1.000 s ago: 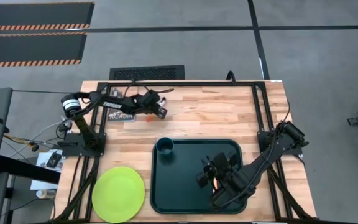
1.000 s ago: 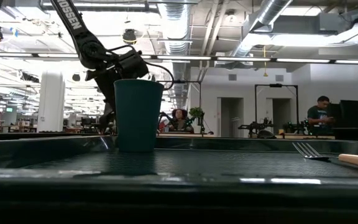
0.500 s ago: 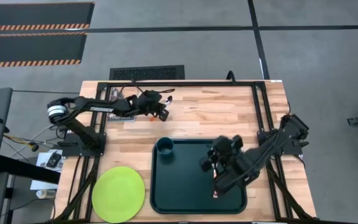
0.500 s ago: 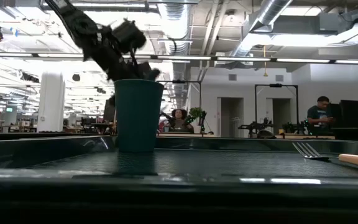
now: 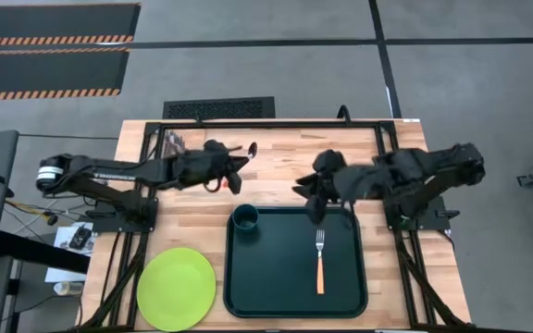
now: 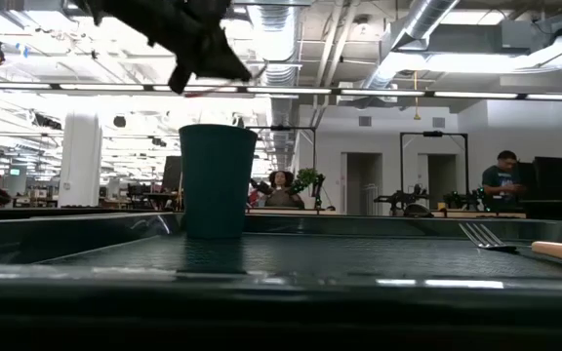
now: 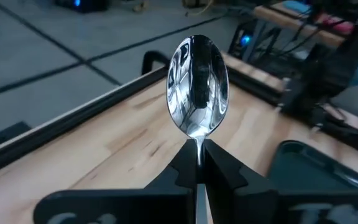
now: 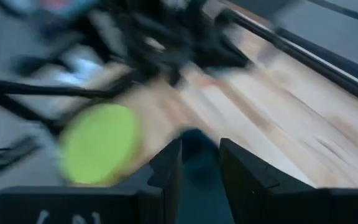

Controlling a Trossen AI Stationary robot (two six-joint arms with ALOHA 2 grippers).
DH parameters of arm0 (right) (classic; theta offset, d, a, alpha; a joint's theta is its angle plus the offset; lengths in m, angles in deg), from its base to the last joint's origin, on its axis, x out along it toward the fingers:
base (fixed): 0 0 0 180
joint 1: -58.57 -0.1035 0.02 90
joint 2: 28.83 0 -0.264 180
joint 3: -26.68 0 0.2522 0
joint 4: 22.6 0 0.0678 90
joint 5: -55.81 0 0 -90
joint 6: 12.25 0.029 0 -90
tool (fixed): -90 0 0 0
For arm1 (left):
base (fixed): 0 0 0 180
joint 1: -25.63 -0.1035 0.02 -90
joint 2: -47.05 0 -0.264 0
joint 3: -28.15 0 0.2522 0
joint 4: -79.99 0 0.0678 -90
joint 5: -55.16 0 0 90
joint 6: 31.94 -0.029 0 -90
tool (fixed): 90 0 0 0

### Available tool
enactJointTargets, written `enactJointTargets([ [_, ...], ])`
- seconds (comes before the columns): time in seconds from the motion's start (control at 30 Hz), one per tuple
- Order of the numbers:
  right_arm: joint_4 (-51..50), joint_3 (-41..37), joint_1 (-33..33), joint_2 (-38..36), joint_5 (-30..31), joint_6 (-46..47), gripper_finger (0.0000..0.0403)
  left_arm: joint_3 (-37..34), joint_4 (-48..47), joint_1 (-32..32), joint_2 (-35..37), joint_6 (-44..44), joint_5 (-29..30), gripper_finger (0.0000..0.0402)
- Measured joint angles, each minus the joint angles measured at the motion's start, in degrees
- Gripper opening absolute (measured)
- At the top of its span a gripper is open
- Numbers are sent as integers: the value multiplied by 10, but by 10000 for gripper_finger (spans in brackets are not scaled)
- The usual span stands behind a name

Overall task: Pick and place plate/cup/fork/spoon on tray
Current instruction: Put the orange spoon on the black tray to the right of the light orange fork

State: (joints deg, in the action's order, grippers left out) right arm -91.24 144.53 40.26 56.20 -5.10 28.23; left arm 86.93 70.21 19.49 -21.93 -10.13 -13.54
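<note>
My left gripper (image 5: 232,168) is above the far side of the table, shut on the spoon (image 7: 197,87), whose silver bowl stands out past the fingertips. It shows high up in the low view (image 6: 201,47). My right gripper (image 5: 311,200) is open and empty above the far rim of the dark green tray (image 5: 248,287). The fork (image 5: 319,264) lies flat on the tray's right half with its tines toward the far edge. The teal cup (image 5: 244,218) stands upright in the tray's far left corner. The lime-green plate (image 5: 176,289) lies on the table left of the tray. My left gripper pinches the spoon's thin neck (image 7: 198,144), just below the bowl, between its two fingertips. The bowl points away past the fingertips, and the handle shows below the fingers in the left wrist view. The spoon is lifted clear of the table.
A black frame (image 5: 266,125) runs along the table's far edge and down both sides. The arm bases stand at the left (image 5: 118,217) and the right (image 5: 419,217). A person (image 6: 501,175) stands far off in the room behind.
My left gripper has risen from the far side of the table with the spoon, which is now lifted clear. My right gripper has gone up and toward the far edge, from over the tray's near right part to its far rim. The fork has stayed flat on the tray.
</note>
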Motion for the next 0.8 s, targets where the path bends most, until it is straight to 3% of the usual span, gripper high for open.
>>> enactJointTargets([
  [0.1,49,0,42,3,-58,-53,133,0,1,38,13,-6,34,0],
  [0.2,52,-8,84,10,-69,-64,142,0,1,73,20,-11,67,0],
  [0.27,61,-11,113,28,-77,-62,160,0,-1,93,20,-13,82,0],
  [0.33,45,-16,136,45,-119,-62,186,0,-4,111,20,-13,90,0],
  [0.43,97,-13,155,77,-189,-75,230,0,-7,134,18,-15,106,0],
  [0.57,108,-13,163,130,-202,-80,266,0,-11,153,18,-21,143,0],
  [0.8,106,-14,173,166,-224,-80,270,0,-39,167,18,-15,152,0],
])
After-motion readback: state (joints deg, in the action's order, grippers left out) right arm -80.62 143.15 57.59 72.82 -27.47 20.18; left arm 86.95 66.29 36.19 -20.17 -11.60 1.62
